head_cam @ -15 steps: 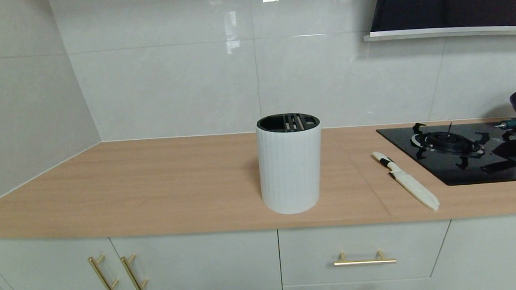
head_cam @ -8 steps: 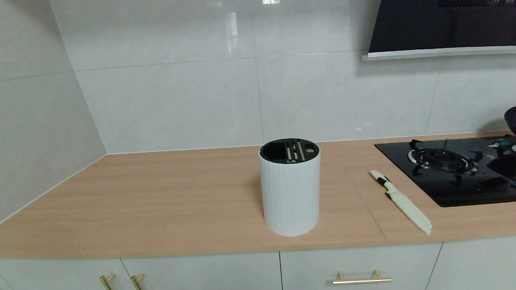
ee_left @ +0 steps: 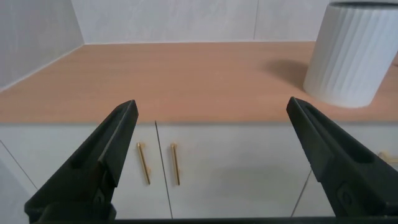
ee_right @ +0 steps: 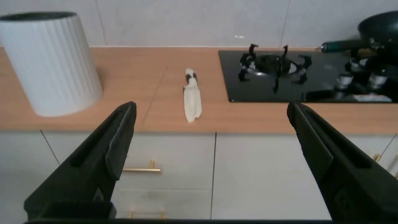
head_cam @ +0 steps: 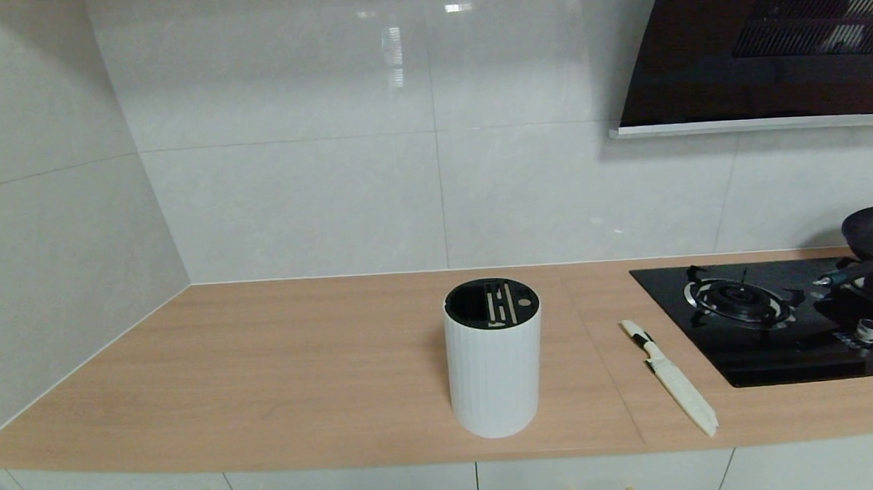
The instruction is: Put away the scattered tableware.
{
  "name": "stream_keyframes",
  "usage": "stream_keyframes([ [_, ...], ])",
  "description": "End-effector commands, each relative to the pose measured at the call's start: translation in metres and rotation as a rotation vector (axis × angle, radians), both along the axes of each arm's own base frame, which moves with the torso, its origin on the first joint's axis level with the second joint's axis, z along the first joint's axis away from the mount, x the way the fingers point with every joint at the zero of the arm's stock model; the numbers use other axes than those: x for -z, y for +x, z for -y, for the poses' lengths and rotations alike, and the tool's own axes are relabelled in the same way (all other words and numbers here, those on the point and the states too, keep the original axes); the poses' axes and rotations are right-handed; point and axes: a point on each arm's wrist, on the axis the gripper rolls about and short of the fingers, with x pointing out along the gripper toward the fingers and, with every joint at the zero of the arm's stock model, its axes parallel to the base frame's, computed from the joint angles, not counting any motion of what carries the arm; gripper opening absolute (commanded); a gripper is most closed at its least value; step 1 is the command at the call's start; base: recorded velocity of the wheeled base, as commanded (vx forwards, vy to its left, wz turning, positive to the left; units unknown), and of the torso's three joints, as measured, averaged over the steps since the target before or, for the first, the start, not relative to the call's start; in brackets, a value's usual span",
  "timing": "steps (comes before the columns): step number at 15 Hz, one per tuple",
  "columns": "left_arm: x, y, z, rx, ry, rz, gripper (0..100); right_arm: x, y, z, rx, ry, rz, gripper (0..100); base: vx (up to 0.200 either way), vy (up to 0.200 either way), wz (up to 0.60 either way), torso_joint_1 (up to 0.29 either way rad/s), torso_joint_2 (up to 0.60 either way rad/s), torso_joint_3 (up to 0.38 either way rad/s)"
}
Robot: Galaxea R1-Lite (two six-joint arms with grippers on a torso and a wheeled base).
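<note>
Standing upright on the tabletop [head_cam: 302, 376] in the head view was a white ribbed holder [head_cam: 494, 375] with a slotted black top. A knife [head_cam: 669, 386] lay flat to the holder's right, apart from it, between the holder and a black hob [head_cam: 780, 348].

In the left wrist view, the left tool [ee_left: 211, 107] hung with its jaws spread wide before the cabinet [ee_left: 217, 174], short of the holder.

In the right wrist view, the right tool [ee_right: 211, 109] was likewise wide open, with the knife beyond it, right of the holder.
</note>
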Motion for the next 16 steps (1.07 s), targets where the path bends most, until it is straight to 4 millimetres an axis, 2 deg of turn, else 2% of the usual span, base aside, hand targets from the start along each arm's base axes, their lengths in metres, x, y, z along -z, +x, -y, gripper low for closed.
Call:
stream_keyframes([
  [1,0.0001,0.0000,0.0000,-0.001,0.000,0.000,100,0.0000,0.0000,0.0000,0.000,-0.001,0.000,100,0.000,0.000,0.00,0.281,-0.58,-0.305],
  [5,0.0001,0.0000,0.0000,-0.001,0.000,0.000,100,0.0000,0.0000,0.0000,-0.001,-0.001,0.000,100,0.000,0.000,0.00,0.194,-0.41,-0.210],
  [16,0.0001,0.0000,0.0000,-0.001,0.000,0.000,100,0.0000,0.0000,0.0000,0.000,-0.001,0.000,100,0.000,0.000,0.00,0.003,-0.01,-0.003],
])
